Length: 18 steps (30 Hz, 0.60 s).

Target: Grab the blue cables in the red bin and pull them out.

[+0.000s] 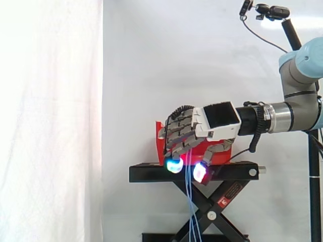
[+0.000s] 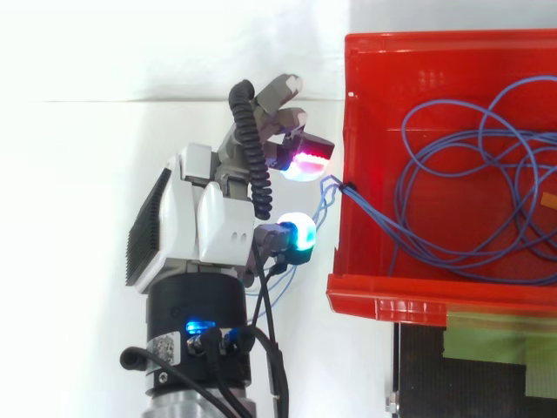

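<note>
A red bin (image 2: 418, 61) holds loose coils of thin blue cables (image 2: 470, 174). Some strands run over the bin's left wall to my hand (image 2: 204, 218), which is just outside that wall. The fingers are curled, and the strands pass between a red-glowing pad (image 2: 306, 164) and a cyan pad (image 2: 298, 237). In the side view the hand (image 1: 212, 121) is in front of the bin (image 1: 160, 143), fingertips curled down. Blue cables (image 1: 191, 201) hang from the bin's edge, straight down past the stand.
The bin rests on a black scissor stand (image 1: 151, 174) whose top also shows below the bin (image 2: 470, 374). A white curtain hangs behind. A small camera on a black arm (image 1: 267, 10) is at the upper right.
</note>
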Each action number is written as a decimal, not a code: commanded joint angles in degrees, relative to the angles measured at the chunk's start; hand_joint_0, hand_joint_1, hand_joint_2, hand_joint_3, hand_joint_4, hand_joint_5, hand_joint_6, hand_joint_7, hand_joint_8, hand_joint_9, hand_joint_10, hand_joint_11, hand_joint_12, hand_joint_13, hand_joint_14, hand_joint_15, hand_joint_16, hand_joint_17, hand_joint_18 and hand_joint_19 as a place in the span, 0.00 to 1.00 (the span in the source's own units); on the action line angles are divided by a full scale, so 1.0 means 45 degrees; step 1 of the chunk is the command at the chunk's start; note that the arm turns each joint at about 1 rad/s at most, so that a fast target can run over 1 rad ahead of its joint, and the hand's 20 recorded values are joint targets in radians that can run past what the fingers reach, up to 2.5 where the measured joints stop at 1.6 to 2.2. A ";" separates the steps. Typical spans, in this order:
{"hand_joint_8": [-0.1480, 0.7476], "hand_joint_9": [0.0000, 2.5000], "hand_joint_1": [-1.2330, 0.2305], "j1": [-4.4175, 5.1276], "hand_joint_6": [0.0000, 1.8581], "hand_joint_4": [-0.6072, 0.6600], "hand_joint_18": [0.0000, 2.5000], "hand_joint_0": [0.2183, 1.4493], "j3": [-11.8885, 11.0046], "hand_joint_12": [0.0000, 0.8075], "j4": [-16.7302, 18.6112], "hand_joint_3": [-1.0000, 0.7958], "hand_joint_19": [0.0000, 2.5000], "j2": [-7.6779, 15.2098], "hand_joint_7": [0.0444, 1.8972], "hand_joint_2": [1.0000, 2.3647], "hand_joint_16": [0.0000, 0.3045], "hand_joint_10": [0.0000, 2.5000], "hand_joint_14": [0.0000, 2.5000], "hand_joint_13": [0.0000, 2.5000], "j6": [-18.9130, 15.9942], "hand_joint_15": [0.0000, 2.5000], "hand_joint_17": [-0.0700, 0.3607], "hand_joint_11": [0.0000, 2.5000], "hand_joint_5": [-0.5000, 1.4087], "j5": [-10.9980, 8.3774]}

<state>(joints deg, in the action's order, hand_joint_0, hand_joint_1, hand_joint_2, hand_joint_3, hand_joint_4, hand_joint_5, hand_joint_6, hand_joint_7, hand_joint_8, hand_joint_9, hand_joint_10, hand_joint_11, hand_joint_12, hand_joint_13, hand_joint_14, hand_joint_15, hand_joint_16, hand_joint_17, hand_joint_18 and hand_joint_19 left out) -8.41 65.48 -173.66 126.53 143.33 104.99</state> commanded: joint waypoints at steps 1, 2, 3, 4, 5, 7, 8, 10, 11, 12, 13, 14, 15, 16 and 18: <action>0.43 0.29 0.20 -0.0027 0.00 0.57 0.18 0.48 0.0000 0.39 -0.0003 0.00 0.13 -0.0012 0.39 0.00 0.13 0.01 0.00 0.22 0.0111 0.11 0.37 0.19 0.72 0.0028; 0.43 0.29 0.19 -0.0027 0.00 0.57 0.18 0.48 0.0000 0.39 -0.0022 0.00 0.13 0.0008 0.39 0.00 0.13 0.01 0.00 0.22 0.0131 0.11 0.37 0.19 0.72 0.0028; 0.43 0.29 0.19 -0.0046 0.00 0.57 0.18 0.48 0.0000 0.39 -0.0042 0.00 0.13 0.0008 0.39 0.00 0.13 0.01 0.00 0.22 0.0170 0.11 0.37 0.19 0.72 0.0028; 0.43 0.29 0.19 -0.0046 0.00 0.56 0.18 0.48 0.0000 0.39 -0.0081 0.00 0.13 0.0008 0.39 0.00 0.13 0.01 0.00 0.22 0.0209 0.11 0.37 0.19 0.72 0.0028; 0.43 0.29 0.19 -0.0066 0.00 0.57 0.18 0.48 0.0000 0.39 -0.0120 0.00 0.13 0.0008 0.39 0.00 0.13 0.01 0.00 0.22 0.0287 0.11 0.37 0.19 0.72 0.0028; 0.43 0.29 0.19 -0.0066 0.00 0.57 0.18 0.48 0.0000 0.39 -0.0139 0.00 0.13 0.0008 0.39 0.00 0.13 0.01 0.00 0.22 0.0385 0.11 0.37 0.19 0.72 0.0028; 0.43 0.29 0.19 -0.0085 0.00 0.58 0.18 0.48 0.0000 0.39 -0.0139 0.00 0.13 0.0008 0.39 0.00 0.13 0.01 0.00 0.22 0.0424 0.11 0.37 0.19 0.72 0.0028; 0.43 0.29 0.19 -0.0085 0.00 0.57 0.18 0.48 0.0020 0.39 -0.0139 0.00 0.13 0.0008 0.39 0.00 0.13 0.01 0.00 0.22 0.0443 0.11 0.37 0.19 0.72 0.0028; 0.43 0.29 0.19 -0.0085 0.00 0.58 0.18 0.48 0.0020 0.39 -0.0139 0.00 0.13 0.0008 0.39 0.00 0.13 0.01 0.00 0.22 0.0443 0.11 0.37 0.18 0.72 0.0028; 0.43 0.29 0.19 -0.0085 0.00 0.57 0.18 0.48 0.0000 0.39 -0.0139 0.00 0.13 0.0008 0.39 0.00 0.13 0.01 0.00 0.22 0.0463 0.11 0.37 0.18 0.72 0.0028; 0.43 0.29 0.19 -0.0085 0.00 0.57 0.18 0.48 0.0000 0.39 -0.0139 0.00 0.13 0.0008 0.39 0.00 0.13 0.01 0.00 0.22 0.0463 0.11 0.37 0.19 0.72 0.0028; 0.43 0.29 0.19 -0.0085 0.00 0.57 0.18 0.48 0.0020 0.39 -0.0139 0.00 0.13 0.0008 0.39 0.00 0.13 0.01 0.00 0.22 0.0463 0.11 0.37 0.19 0.72 0.0028; 0.43 0.29 0.19 -0.0085 0.00 0.57 0.18 0.48 0.0000 0.39 -0.0139 0.00 0.13 0.0008 0.39 0.00 0.13 0.01 0.00 0.22 0.0463 0.11 0.37 0.19 0.72 0.0028; 0.43 0.29 0.19 -0.0085 0.00 0.57 0.18 0.48 0.0000 0.39 -0.0100 0.00 0.13 0.0008 0.39 0.00 0.13 0.01 0.00 0.22 0.0463 0.11 0.37 0.19 0.72 0.0028; 0.43 0.29 0.19 -0.0085 0.00 0.57 0.18 0.48 0.0000 0.39 -0.0081 0.00 0.13 0.0008 0.39 0.00 0.13 0.01 0.00 0.22 0.0482 0.11 0.37 0.19 0.72 0.0028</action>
<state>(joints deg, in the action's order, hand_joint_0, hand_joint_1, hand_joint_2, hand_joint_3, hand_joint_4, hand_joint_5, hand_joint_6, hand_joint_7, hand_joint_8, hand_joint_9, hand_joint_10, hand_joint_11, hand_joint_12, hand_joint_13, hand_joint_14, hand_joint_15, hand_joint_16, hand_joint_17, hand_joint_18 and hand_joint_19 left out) -8.78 65.49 -174.20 126.56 145.42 105.12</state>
